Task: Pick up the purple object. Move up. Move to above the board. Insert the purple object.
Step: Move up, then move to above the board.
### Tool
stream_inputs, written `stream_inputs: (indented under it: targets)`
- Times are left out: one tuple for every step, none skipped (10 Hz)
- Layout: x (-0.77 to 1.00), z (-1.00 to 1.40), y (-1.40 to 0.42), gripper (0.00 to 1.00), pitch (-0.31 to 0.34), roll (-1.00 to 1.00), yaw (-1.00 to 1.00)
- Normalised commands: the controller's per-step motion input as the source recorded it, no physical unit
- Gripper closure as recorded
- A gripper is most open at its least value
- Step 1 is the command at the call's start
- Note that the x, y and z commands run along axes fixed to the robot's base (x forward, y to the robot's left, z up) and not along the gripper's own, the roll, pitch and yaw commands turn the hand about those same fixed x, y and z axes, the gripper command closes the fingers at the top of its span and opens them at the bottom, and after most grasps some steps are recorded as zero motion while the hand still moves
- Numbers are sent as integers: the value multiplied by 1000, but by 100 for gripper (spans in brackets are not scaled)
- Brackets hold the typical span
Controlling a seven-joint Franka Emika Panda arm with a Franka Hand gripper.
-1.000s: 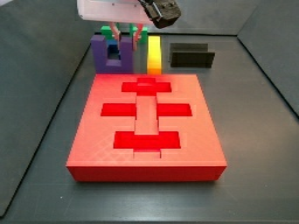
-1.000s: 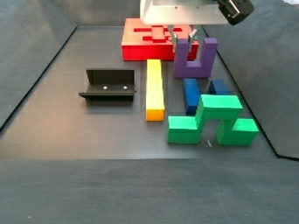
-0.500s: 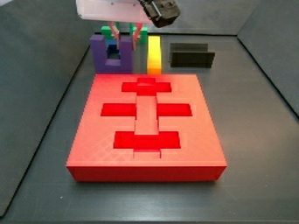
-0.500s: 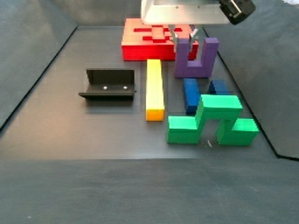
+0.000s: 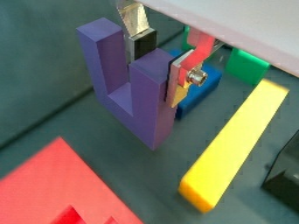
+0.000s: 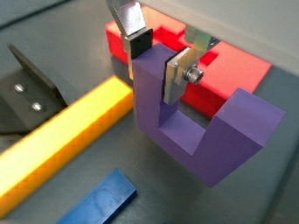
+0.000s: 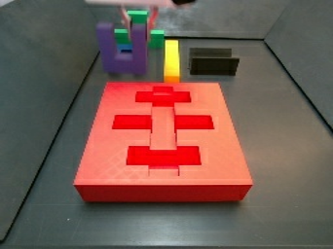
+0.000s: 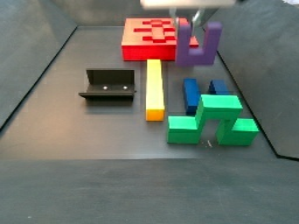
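Two prongs of purple object point(image 8: 198, 48) point up; gripper point(image 6: 158, 59) fingers clamp one prong, behind board point(image 7: 163, 136).

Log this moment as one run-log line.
phase: move up | claw: shut on purple object | purple object: lifted off floor | board: recesses empty | insert: pending

The purple object point(image 5: 131, 90) is a matte U-shaped block, prongs upright, clear of the floor, with one prong clamped between the fingers of the gripper point(image 6: 156, 58). In a side view it point(image 8: 198, 48) hangs near the board's point(image 8: 142, 51) end edge. The board point(image 7: 163, 180), a flat red slab, shows cross- and bar-shaped recesses.
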Motion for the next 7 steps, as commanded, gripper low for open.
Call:
stream_inputs:
  targets:
    - [14,174,29,100,1,2,-26]
    - [0,1400,0,100,0,0,0]
    - [-18,1400,-3,100,19,0,3]
    - [-51,1400,-2,100,7,-1,1]
    - [-21,1400,-5,100,4,-1,-1]
    - [54,963,-3,100,71,4,-1]
    - [61,736,-4,100,92,5,-3]
